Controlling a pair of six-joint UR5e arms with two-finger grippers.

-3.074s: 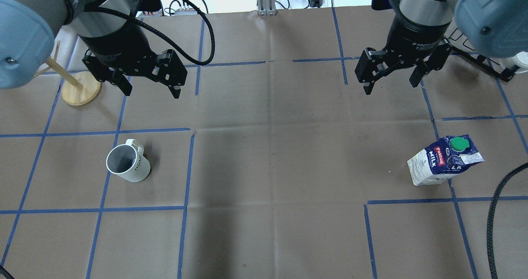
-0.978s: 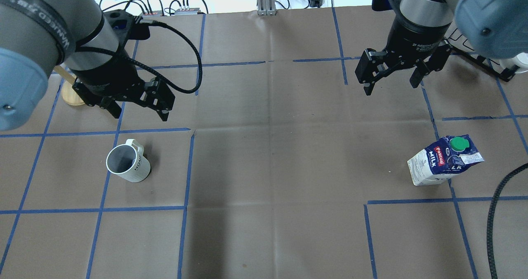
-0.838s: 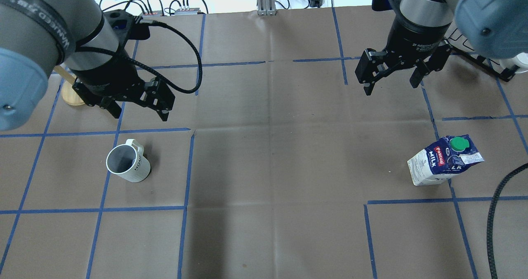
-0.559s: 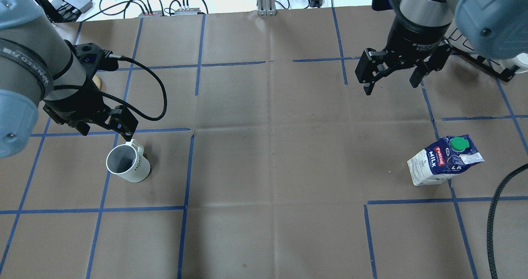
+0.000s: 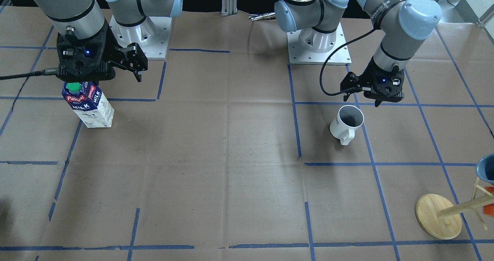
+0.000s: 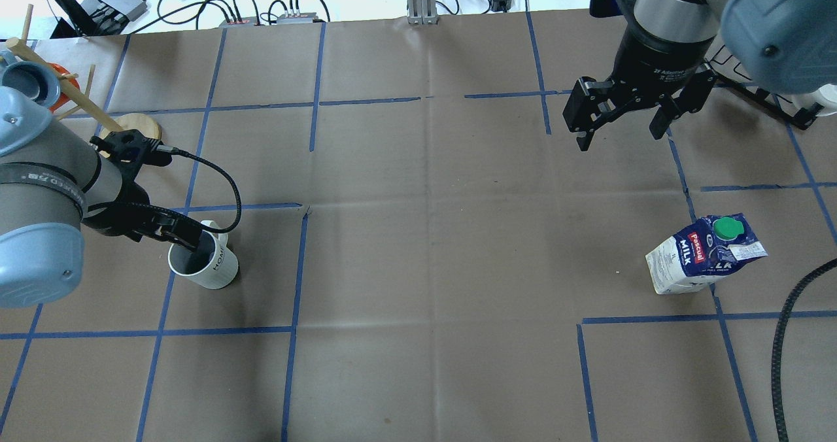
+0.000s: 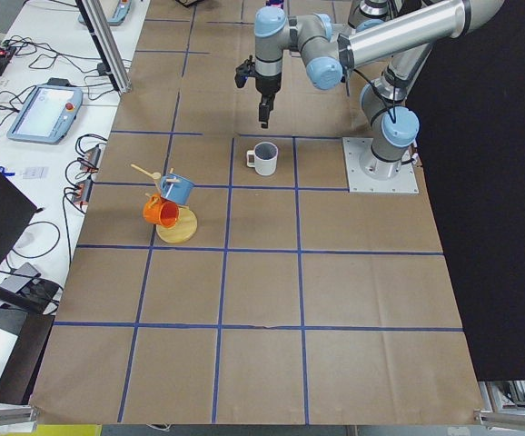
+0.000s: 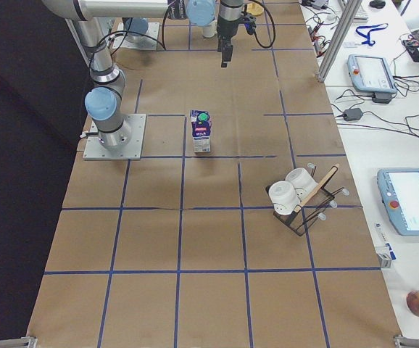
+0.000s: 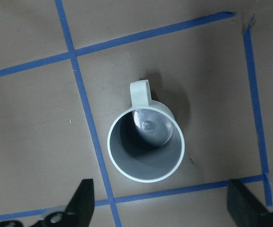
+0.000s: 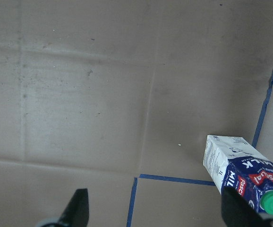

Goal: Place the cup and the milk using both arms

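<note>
The left gripper (image 5: 362, 99) hung low with its jaws spread wide. The right gripper (image 6: 619, 136) hung higher, its jaws also wide apart. The milk (image 6: 703, 252) stood upright below the right jaws, off towards one finger. The cup (image 9: 146, 151) stood upright just under the left jaws, between them and clear of both fingers.

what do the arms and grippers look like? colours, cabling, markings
Left arm and right arm: silver-grey tubes, light blue joint caps. Left gripper and right gripper: black, two-finger, a blue light on each. Black cable loops to the left wrist. White lettering on the right gripper's body.
</note>
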